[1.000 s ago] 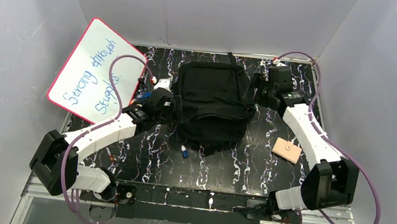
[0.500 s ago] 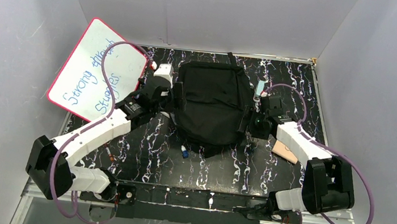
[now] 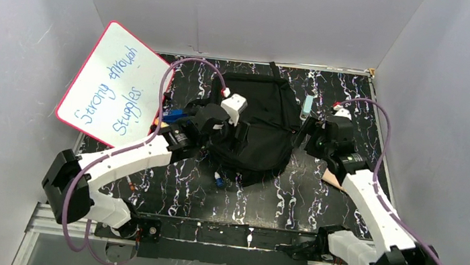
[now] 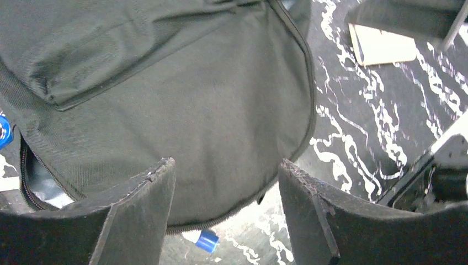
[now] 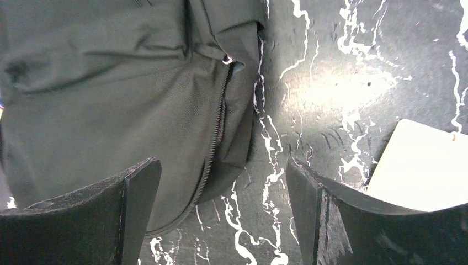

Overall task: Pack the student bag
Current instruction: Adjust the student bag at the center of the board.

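Observation:
The student bag (image 3: 257, 125) is a black backpack lying flat mid-table. My left gripper (image 3: 233, 129) hovers over its left half, open and holding nothing. In the left wrist view the student bag (image 4: 165, 94) fills the frame, and its zippered near edge runs between the fingers (image 4: 141, 215) of the left gripper (image 4: 226, 165). My right gripper (image 3: 305, 136) stands open at the bag's right side. The right wrist view shows the right gripper (image 5: 221, 163) straddling the edge of the student bag (image 5: 110, 94) and its side zipper (image 5: 218, 132), gripping nothing.
A blue-capped marker (image 3: 218, 180) lies just in front of the bag, also visible as the marker (image 4: 205, 240). A tan pad (image 5: 425, 165) rests right of the bag, partly under my right arm. A red-framed whiteboard (image 3: 113, 84) leans at the left wall. A pale blue object (image 3: 307, 105) lies at back right.
My left gripper swung right from the bag's left edge to over the bag. My right arm's elbow dropped to the near right corner, and its gripper stayed at the bag's right side.

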`<state>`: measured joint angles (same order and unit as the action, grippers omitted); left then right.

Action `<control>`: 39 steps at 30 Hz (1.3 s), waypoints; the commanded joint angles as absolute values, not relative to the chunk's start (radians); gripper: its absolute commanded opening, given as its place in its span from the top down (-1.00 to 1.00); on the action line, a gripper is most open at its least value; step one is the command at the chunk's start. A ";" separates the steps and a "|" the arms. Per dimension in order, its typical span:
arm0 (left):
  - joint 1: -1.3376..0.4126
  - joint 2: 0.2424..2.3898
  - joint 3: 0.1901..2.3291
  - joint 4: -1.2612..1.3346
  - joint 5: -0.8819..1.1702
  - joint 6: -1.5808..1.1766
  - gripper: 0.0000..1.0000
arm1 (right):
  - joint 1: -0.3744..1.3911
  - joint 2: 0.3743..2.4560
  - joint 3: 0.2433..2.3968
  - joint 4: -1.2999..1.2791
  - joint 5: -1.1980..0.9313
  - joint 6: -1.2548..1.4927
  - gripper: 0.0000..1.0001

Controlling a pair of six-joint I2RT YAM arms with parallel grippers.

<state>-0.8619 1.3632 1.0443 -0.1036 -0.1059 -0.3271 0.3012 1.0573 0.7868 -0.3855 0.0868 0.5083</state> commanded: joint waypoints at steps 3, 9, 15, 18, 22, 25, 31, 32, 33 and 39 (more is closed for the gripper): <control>-0.951 1.203 0.927 -0.078 0.038 -0.037 -0.36 | 0.296 0.914 0.763 -0.359 0.155 0.538 -0.83; -1.039 1.130 0.829 -0.048 0.146 0.255 -0.65 | 0.297 0.895 0.740 -0.370 0.132 0.537 -0.84; -1.084 1.181 0.772 0.039 0.042 0.494 -0.64 | 0.297 0.874 0.714 -0.362 0.098 0.546 -0.85; -1.091 1.234 0.759 0.099 -0.045 0.582 -0.61 | 0.297 0.862 0.713 -0.363 0.094 0.545 -0.85; -1.092 1.292 0.762 0.146 -0.083 0.643 -0.54 | 0.296 0.849 0.716 -0.375 0.093 0.542 -0.85; -1.093 1.326 0.755 0.224 -0.153 0.667 -0.36 | 0.297 0.834 0.711 -0.378 0.092 0.541 -0.85; -1.092 1.398 0.786 0.305 -0.270 0.701 0.05 | 0.296 0.822 0.702 -0.380 0.084 0.546 -0.85; -1.092 1.405 0.795 0.302 -0.271 0.700 0.14 | 0.296 0.820 0.702 -0.380 0.083 0.546 -0.86; -1.092 1.410 0.804 0.296 -0.270 0.696 0.27 | 0.297 0.819 0.702 -0.380 0.082 0.546 -0.86; -1.091 1.398 0.831 0.299 -0.259 0.658 0.77 | 0.297 0.806 0.705 -0.386 0.078 0.537 -0.86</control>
